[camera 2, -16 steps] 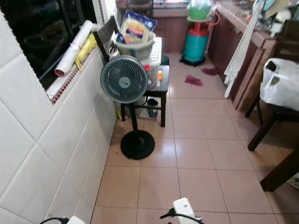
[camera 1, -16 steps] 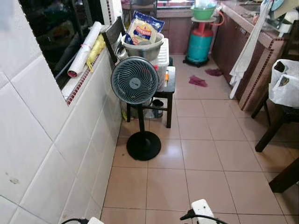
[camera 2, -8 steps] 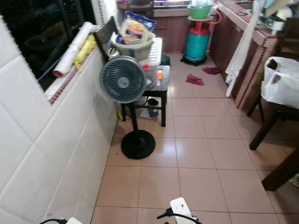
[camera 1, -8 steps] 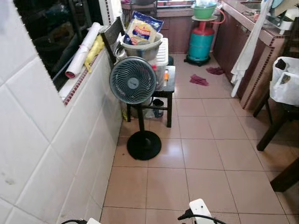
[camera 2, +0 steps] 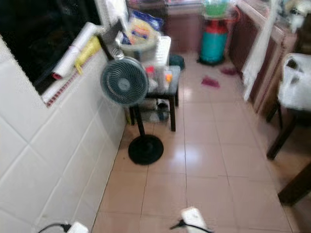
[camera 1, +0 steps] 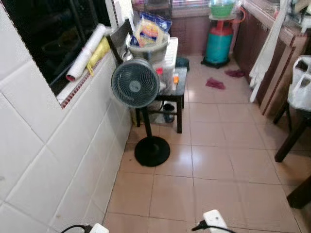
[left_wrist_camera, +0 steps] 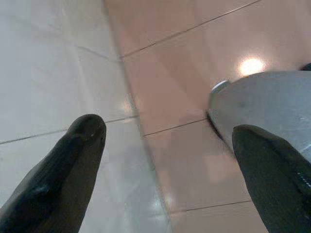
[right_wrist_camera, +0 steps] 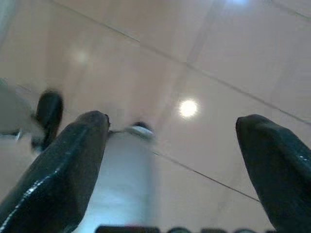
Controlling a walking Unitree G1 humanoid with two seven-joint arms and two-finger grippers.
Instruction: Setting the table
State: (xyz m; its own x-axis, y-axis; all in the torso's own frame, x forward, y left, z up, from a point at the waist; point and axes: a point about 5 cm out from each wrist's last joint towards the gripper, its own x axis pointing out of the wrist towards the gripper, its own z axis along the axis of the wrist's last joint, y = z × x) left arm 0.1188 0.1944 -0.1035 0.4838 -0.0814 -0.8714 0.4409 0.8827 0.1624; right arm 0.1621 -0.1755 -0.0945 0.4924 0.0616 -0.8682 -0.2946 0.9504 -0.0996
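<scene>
Looked down a narrow tiled kitchen passage, slightly blurred. White tiled wall (camera 1: 53,160) along the left, topped by a ledge carrying a roll of white wrap (camera 1: 86,51) and, just beside it, something yellow (camera 1: 99,50). Pedestal fan (camera 1: 135,83) upright on its round black base (camera 1: 152,151), close against the wall. Directly behind the fan, a small black chair (camera 1: 178,87) crowded with a grey basin (camera 1: 148,50) holding a snack packet (camera 1: 150,30), a white plastic box at its side. Farther back, a teal gas cylinder (camera 1: 218,44) bearing a green bowl (camera 1: 221,8), and red scraps (camera 1: 215,83) on the pinkish floor tiles (camera 1: 218,165). Wooden counter (camera 1: 282,43) down the right with a white cloth (camera 1: 268,46) hanging over it; nearer, a white plastic bag (camera 1: 301,90) atop dark furniture. Could not make out any tableware for the setting job. Left gripper (left_wrist_camera: 167,145) hung low beside the wall tiles, fingers (left_wrist_camera: 73,160) spread wide, nothing held. Right gripper (right_wrist_camera: 172,150) likewise pointed at bare floor, fingers (right_wrist_camera: 68,155) well apart and empty.
</scene>
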